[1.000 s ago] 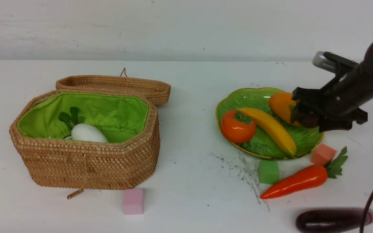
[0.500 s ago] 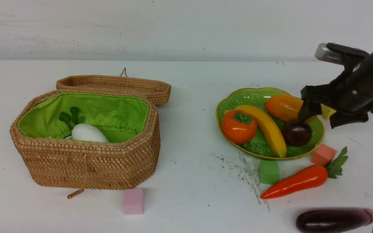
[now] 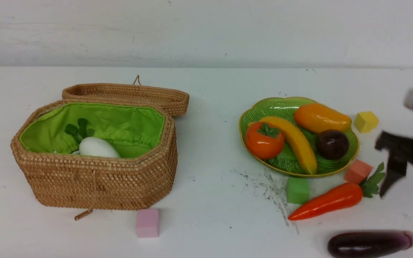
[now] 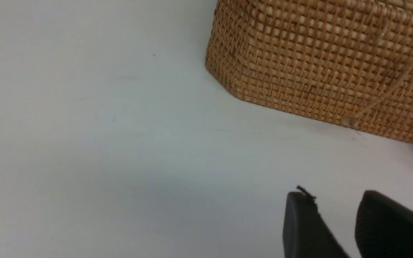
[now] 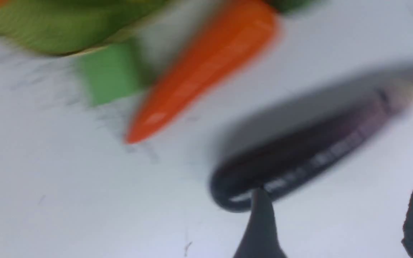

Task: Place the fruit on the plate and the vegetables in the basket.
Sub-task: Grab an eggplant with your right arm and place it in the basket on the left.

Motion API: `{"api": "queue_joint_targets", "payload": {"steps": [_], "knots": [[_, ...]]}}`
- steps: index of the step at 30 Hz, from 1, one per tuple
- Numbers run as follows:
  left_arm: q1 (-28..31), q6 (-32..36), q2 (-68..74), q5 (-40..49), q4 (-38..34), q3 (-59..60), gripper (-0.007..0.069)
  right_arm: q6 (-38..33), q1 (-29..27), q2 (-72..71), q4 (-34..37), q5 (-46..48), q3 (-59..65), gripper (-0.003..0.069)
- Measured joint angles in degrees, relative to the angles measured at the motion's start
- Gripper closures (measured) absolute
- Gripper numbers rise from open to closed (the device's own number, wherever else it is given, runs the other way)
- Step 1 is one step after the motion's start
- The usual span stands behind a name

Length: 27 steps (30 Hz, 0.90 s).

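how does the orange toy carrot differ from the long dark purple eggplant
The orange toy carrot has a leafy green top; the long dark purple eggplant is near-black with a pale end. The carrot tapers to a point and lies slanted; the eggplant is round-ended and lies almost level, nearer the robot. Both lie on the white table, outside the wicker basket.

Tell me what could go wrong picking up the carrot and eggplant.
The green cube and orange cube crowd the carrot; the open right gripper may catch one or nudge the plate. The glossy, rounded eggplant may slip or roll when pinched.
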Motion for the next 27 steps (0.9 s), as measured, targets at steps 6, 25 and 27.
{"api": "queue_joint_targets", "payload": {"steps": [6,25,27], "knots": [[0.0,0.0,0.0,0.0,0.0,0.0,0.0404,19.25,0.0,-1.56,-0.46,-8.31,10.86,0.0146],[0.0,0.0,0.0,0.0,0.0,0.0,0.0397,8.04,0.0,9.56,8.48,-25.64,16.35,0.0291],[0.0,0.0,0.0,0.0,0.0,0.0,0.0396,0.85,0.0,9.38,11.71,-25.78,16.35,0.0295]]}}
